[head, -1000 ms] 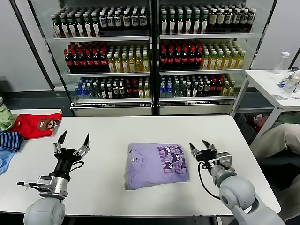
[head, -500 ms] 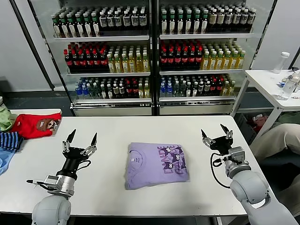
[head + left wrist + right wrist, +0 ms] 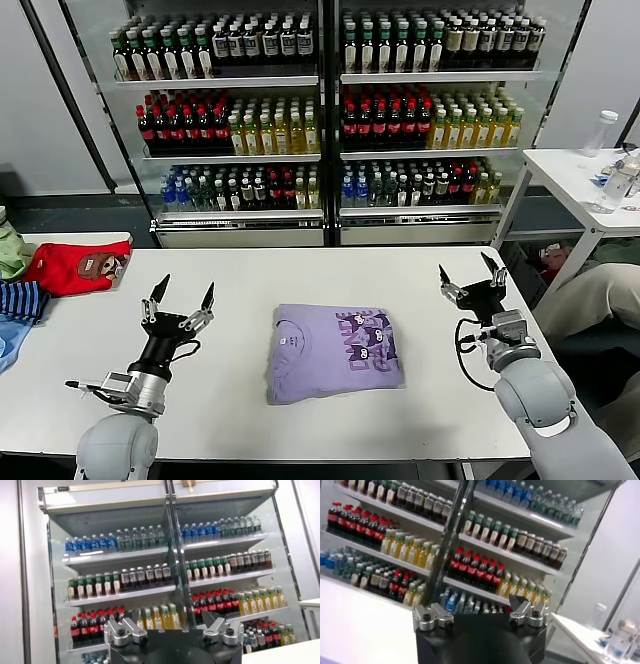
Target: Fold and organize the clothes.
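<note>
The lavender T-shirt [image 3: 333,351] lies folded into a neat rectangle on the middle of the white table [image 3: 300,275], print side up with dark purple cartoon and lettering. My left gripper [image 3: 183,293] is open and empty, raised with its fingers pointing level toward the fridge, to the left of the shirt. My right gripper [image 3: 469,271] is open and empty, raised to the right of the shirt near the table's right edge. Both wrist views look at the drinks fridge; the left gripper's base [image 3: 171,630] and the right gripper's base [image 3: 479,615] show there, and the shirt does not.
A red garment with a brown cartoon patch [image 3: 78,267] and a blue striped garment [image 3: 20,300] lie at the table's left end. A glass-door fridge [image 3: 325,120] full of bottles stands behind. A small white side table [image 3: 575,175] with bottles stands at the right.
The right gripper has lifted and moved away from the folded shirt, farther right and back; the left one has moved slightly right, at about the same height. The shirt has not moved.
</note>
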Tool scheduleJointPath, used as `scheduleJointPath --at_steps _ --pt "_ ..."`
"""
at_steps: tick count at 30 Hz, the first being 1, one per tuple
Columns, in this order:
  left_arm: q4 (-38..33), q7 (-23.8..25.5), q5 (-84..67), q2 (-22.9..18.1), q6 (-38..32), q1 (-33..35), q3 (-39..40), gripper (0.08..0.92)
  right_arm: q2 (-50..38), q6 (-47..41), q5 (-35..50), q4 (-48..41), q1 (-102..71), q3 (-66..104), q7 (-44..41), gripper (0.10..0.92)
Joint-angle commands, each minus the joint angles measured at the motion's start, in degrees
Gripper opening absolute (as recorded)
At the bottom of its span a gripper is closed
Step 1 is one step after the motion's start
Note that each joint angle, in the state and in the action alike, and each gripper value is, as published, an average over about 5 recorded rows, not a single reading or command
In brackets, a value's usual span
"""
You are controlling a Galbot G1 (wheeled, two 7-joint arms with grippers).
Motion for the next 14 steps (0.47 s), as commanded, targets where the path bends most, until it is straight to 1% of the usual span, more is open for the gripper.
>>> scheduleJointPath --at_steps 1,4,10,14 --pt "0.8 -1.5 0.9 0.2 -1.7 -1.7 0.2 0.823 0.7 6.3 -4.7 -4.3 0.4 0.2 -0.4 0.823" --pt "1.5 -1.6 0.9 0.6 -1.8 -2.6 0.2 0.823 1.0 6.5 -4.8 -3.7 -0.3 -0.1 -0.3 0.823" --pt "6.7 -3.6 1.3 0.7 -4.4 -4.7 1.7 0.823 0.2 7.2 -5.2 -3.0 -3.1 1.3 0.0 0.823" --pt "6.6 -4.8 2.9 0.5 -4.7 -5.3 3.3 0.823 -0.1 7.5 -5.2 -3.3 -4.0 2.1 0.2 0.823"
